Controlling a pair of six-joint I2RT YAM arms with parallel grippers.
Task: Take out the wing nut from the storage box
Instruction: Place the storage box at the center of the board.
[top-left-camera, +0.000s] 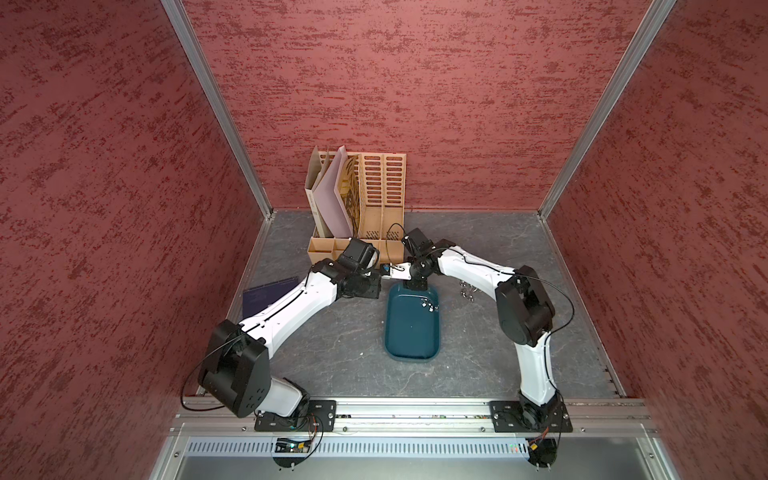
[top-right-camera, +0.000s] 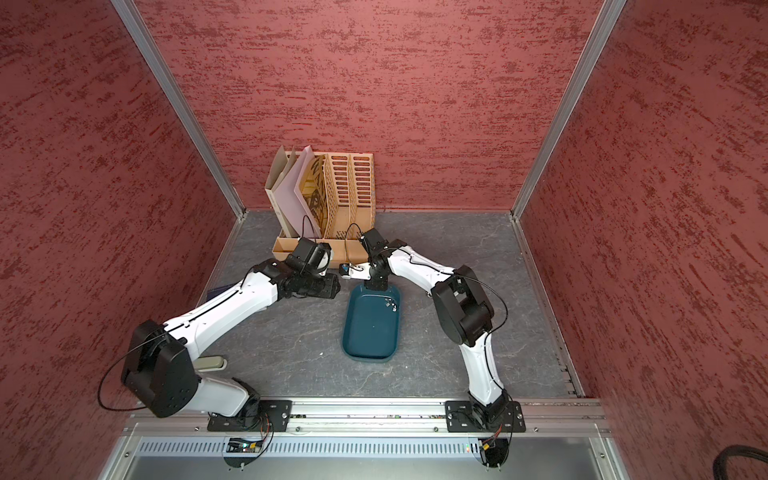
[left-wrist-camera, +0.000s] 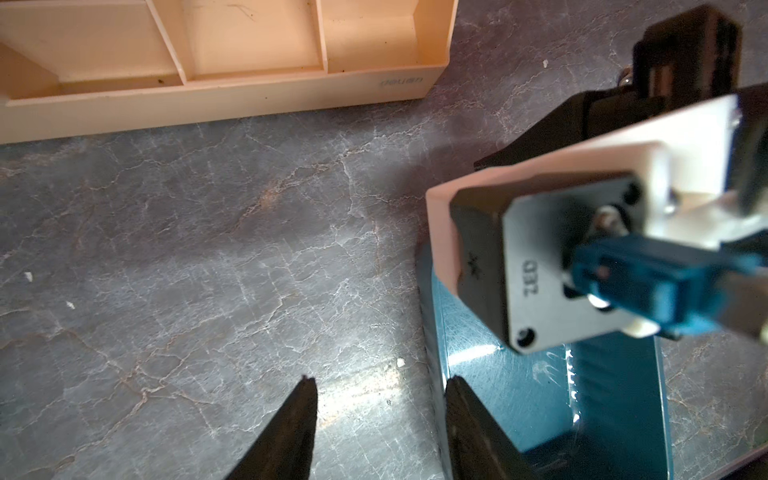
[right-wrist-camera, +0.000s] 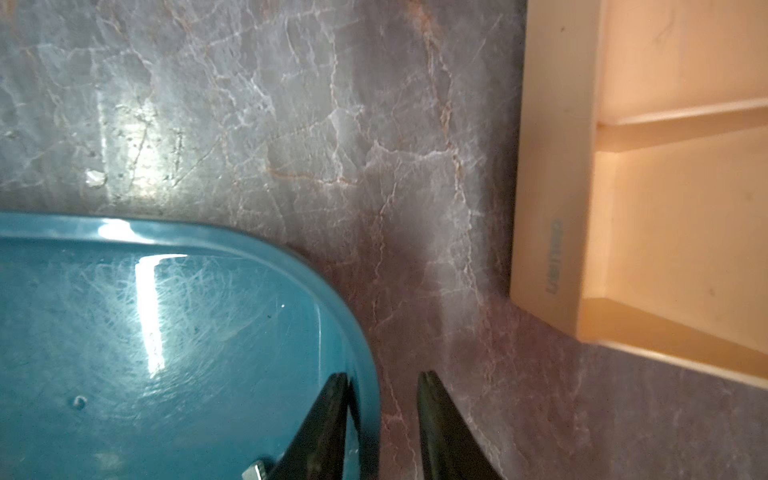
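1. Storage box (top-left-camera: 411, 332), a dark teal tray, lay flat on the grey table (top-left-camera: 332, 349). Its long axis ran from the robot's side toward the beige file organiser (top-left-camera: 382, 195) beyond its far short end.
2. Wing nuts (top-left-camera: 428, 306) sat as a small silvery cluster inside the box, near its far right corner. They were too small to tell which way they pointed.
3. More small metal pieces (top-left-camera: 467, 291) lay on the table just beside the box's right long side.
4. Left arm (top-left-camera: 291, 303) and right arm (top-left-camera: 465, 262) reached inward with elbows raised and wrists bent down, meeting at the box's far end.
5. Right gripper (right-wrist-camera: 382, 376) straddled the rim at the box's far end, one finger inside and one outside. Its jaws stood apart and gripped nothing. A silvery piece (right-wrist-camera: 254, 471) lay on the box floor just beside the inner finger.
6. Left gripper (left-wrist-camera: 380, 380) hovered just outside the box's far left corner, jaws apart, with only bare table between them.
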